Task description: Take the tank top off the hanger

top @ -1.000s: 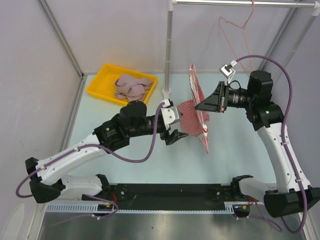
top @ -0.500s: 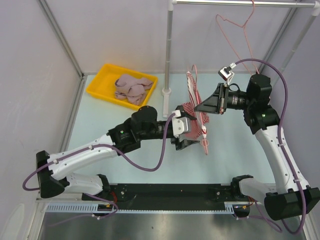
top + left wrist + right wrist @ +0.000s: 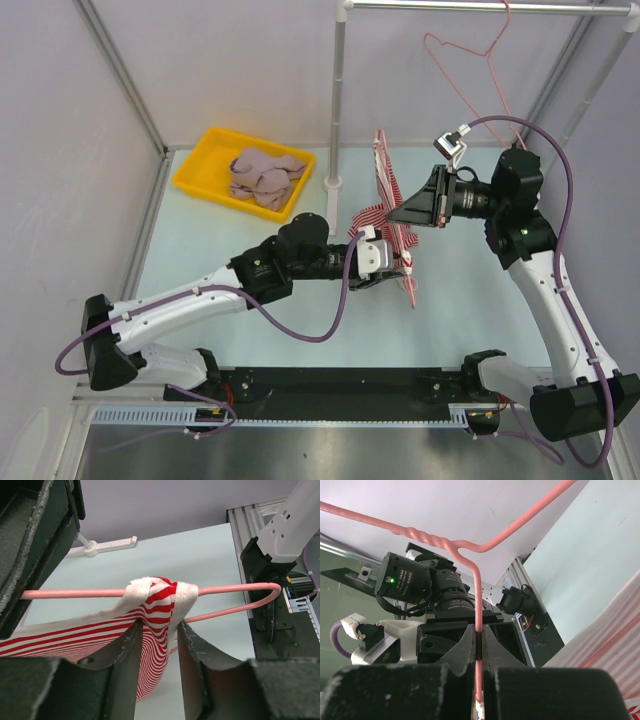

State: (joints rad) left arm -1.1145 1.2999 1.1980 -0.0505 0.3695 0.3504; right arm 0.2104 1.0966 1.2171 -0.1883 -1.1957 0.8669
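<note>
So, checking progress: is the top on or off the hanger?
On. The top has its strap wrapped round the hanger near its bent end, cloth hanging inside the left hand.

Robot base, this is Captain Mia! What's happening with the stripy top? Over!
Right gripper shut on hanger. Left gripper closing on tank top below its strap. Strap looped over hanger, not off yet. Nothing blocking. Over.

Pale mint tabletop (image 3: 460,300) enclosed by plain lilac-white wall panels (image 3: 70,150) in slim metal framing. A white upright pole (image 3: 339,90) stands at the back, meeting a horizontal metal rail (image 3: 450,6) overhead. Lighting is soft and even.
</note>
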